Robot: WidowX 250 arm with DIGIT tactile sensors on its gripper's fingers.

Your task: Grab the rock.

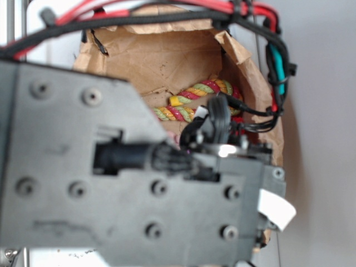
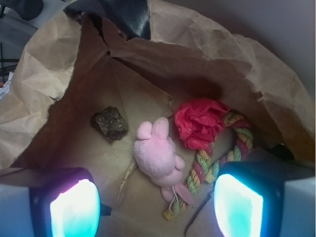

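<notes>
Claw [image 2: 157, 207] fingers spread, empty, above pink plush bunny [image 2: 157, 155]; rock [image 2: 109, 123] lies left. Straight descent risks grabbing bunny or snagging paper bag [image 2: 44, 84].

Rock [image 2: 109, 124] sits alone on bag floor, bare paper all around. Paper bag [image 2: 54, 74] wall crowds left and rear. Pink bunny [image 2: 157, 154] near on right; red ball [image 2: 200, 122], rope [image 2: 232, 148] beyond.

Dark grey screwed arm plate [image 1: 111, 183], red and black cables [image 1: 167, 14], white tag [image 1: 276, 208], glowing cyan-lit tool fingers [image 2: 74, 210]
</notes>
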